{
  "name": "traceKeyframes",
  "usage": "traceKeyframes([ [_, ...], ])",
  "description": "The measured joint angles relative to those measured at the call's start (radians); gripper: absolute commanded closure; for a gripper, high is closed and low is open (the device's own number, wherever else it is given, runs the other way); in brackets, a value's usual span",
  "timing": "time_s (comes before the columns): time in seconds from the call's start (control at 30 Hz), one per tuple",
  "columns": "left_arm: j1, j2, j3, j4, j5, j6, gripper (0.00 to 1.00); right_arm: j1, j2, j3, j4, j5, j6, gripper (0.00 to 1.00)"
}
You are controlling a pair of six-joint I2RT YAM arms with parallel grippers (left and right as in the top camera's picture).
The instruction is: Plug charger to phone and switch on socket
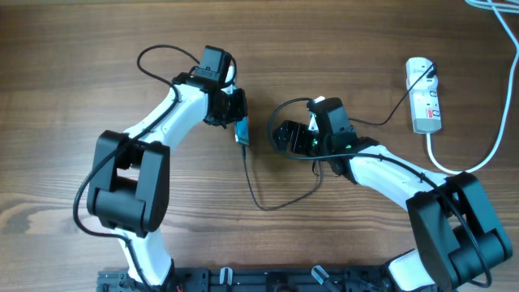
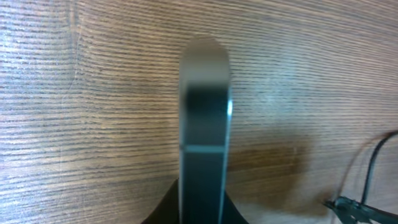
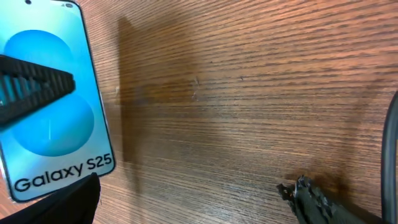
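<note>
The wooden table carries both arms. The left arm reaches in to its hand, and the right arm bends in from the other side.

The white socket lies well off to the outer side of the right hand, with its thick white lead curving away. Its switches are too small to read.

The phone stands on its edge, clamped in the left hand. One ridged finger lies across the lit blue screen, which faces the right hand. The right hand sits just beside the phone with its fingers spread and nothing between them.

The charger runs as a thin black line from the socket, past the right hand, and loops below both hands up to the phone's lower end. Whether its tip is seated there cannot be told.
</note>
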Motion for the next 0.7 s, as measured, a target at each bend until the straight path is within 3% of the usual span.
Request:
traceKeyframes([
  [0.23,-0.002,0.013,0.0,0.017,-0.007,-0.008,0.87,0.0,0.0,0.0,0.0,0.008,0.0,0.0],
  [0.37,-0.005,0.038,0.0,0.039,-0.007,-0.021,0.64,0.0,0.0,0.0,0.0,0.014,0.0,0.0],
  [0.43,-0.008,0.044,0.0,0.041,-0.013,-0.019,0.63,0.0,0.0,0.0,0.0,0.015,0.0,0.0],
  [0.57,-0.009,0.045,0.0,0.042,-0.026,-0.026,0.72,0.0,0.0,0.0,0.001,0.015,0.0,0.0],
  [0.63,-0.009,0.045,0.0,0.044,-0.029,-0.024,0.71,0.0,0.0,0.0,0.004,0.015,0.0,0.0],
  [0.7,-0.009,0.045,0.0,0.045,-0.029,-0.024,0.63,0.0,0.0,0.0,0.004,0.015,0.0,0.0],
])
